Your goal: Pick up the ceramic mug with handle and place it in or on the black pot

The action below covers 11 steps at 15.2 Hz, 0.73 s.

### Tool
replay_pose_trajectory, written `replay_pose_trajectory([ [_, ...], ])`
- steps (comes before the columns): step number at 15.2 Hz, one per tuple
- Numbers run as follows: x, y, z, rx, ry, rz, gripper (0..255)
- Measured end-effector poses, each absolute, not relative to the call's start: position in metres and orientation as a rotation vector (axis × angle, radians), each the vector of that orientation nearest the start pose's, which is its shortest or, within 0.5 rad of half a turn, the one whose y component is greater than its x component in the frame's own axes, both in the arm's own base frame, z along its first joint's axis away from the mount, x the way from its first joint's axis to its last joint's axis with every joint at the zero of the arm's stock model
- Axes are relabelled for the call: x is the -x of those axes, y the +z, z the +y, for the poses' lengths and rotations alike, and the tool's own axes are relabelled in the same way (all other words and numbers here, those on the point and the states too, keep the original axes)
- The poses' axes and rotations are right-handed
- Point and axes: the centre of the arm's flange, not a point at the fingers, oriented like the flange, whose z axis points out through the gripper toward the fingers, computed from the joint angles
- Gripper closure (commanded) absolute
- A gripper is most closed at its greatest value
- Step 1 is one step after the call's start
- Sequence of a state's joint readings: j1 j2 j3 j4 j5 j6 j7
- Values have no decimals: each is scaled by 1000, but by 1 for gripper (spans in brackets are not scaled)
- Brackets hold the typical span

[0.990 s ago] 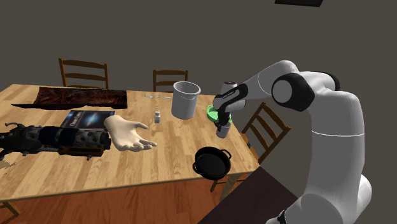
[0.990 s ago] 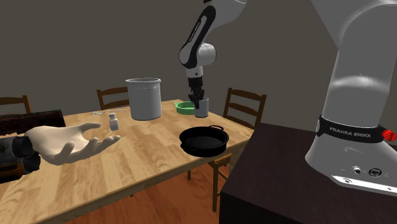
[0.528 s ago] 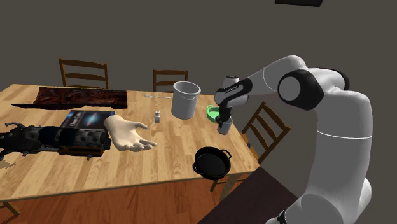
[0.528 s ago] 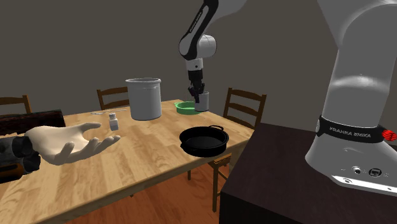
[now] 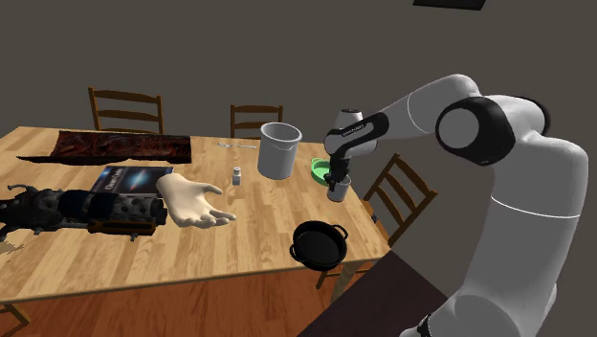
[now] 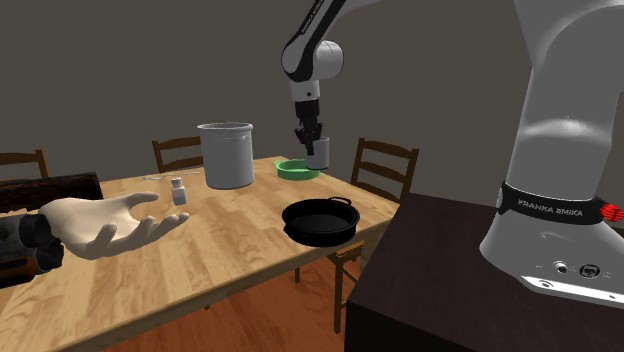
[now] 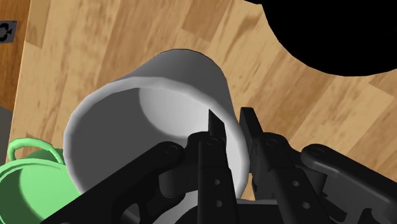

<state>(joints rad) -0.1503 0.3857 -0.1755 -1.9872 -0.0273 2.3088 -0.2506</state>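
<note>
I see tool (image 6: pixel 311 143) clamped on wall of grey-white mug (image 6: pixel 322 154): one finger inside, one outside. Mug upright, hangs clear of worktop (image 5: pixel 143 239), just beside green bowl (image 6: pixel 292 169). Black pot (image 5: pixel 319 245) nr worktop edge, well apart from mug.

The arm (image 5: pixel 521 206) is made of smooth, rounded white shells with dark joints (image 5: pixel 475 130) between them. A black band (image 6: pixel 520 198) on the lower column carries the white letters FRANKA EMIKA. At its 3 o'clock end is a red mark (image 6: pixel 611 211), and at 6 o'clock below it are small round sockets (image 6: pixel 563 267). The jaws are all black.
</note>
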Motion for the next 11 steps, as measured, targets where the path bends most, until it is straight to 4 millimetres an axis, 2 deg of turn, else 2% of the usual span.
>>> replay_pose_trajectory([
  [11, -502, 278, -61, 3203, 130, 72, 255],
])
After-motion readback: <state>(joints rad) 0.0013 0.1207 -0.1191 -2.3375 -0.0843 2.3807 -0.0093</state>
